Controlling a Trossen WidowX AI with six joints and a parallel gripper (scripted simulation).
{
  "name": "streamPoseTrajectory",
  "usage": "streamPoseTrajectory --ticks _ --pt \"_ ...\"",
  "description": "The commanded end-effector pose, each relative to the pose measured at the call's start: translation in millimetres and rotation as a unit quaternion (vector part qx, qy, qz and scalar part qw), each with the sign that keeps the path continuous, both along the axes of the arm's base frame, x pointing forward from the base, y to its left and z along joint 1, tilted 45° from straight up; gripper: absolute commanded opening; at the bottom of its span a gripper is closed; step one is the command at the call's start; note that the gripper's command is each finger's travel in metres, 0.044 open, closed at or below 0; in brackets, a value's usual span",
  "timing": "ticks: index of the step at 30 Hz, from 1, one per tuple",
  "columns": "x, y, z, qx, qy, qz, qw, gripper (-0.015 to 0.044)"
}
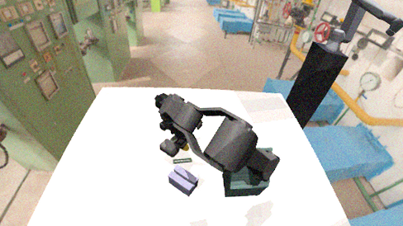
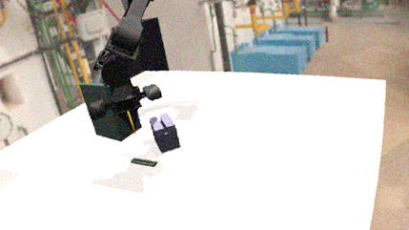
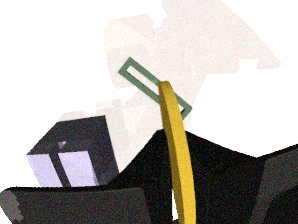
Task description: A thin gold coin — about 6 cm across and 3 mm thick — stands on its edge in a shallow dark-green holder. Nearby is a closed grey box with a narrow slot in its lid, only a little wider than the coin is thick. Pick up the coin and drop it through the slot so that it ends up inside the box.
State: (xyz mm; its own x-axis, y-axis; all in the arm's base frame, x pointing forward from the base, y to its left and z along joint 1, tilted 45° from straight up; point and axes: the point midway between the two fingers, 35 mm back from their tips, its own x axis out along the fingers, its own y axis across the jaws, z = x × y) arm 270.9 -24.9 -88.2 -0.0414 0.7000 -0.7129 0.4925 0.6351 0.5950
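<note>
Landmark: the grey box [image 2: 164,132], standing on the white table [image 2: 269,156] a little off its middle.

Edges and room: in the exterior view the table's right edge lies well apart from the box, with a wide stretch of white surface between. In the top view the near and left edges also lie well away from the box [image 1: 184,180]. On the far side of the box, close by, sits the arm's dark-green base block [image 2: 106,112]; this is the crowded side. The tall black post [image 1: 316,84] stands at the table's far-right corner, well apart from the box.

Holder: the dark-green holder [image 2: 143,161] lies flat on the table just in front of the box in the exterior view, near but apart from it. In the wrist view the holder [image 3: 136,76] shows as an open rectangular frame, with nothing standing in it.

Box lid: the slot shows as a dark line between two pale lid halves [image 3: 69,167].

Tool: the gripper [image 2: 129,108] hangs above the table, beside the box on the holder side and higher than the lid. Its jaws are clamped on the gold coin [image 3: 178,156], held edge-on and roughly upright, with a slight lean in the wrist view. In the exterior view the coin [image 2: 131,121] reads as a thin yellow line hanging below the fingers, beside the box and not over the slot. In the top view only a sliver of yellow [image 1: 186,147] shows under the arm.
</note>
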Motion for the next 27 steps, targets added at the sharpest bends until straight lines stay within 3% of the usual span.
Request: streamPoseTrajectory --ticks 1,27 --pt "-1 0 1 -0.003 0.008 -0.006 1.000 0.0000" --pt "-4 47 49 -0.004 0.009 -0.007 1.000 0.0000"
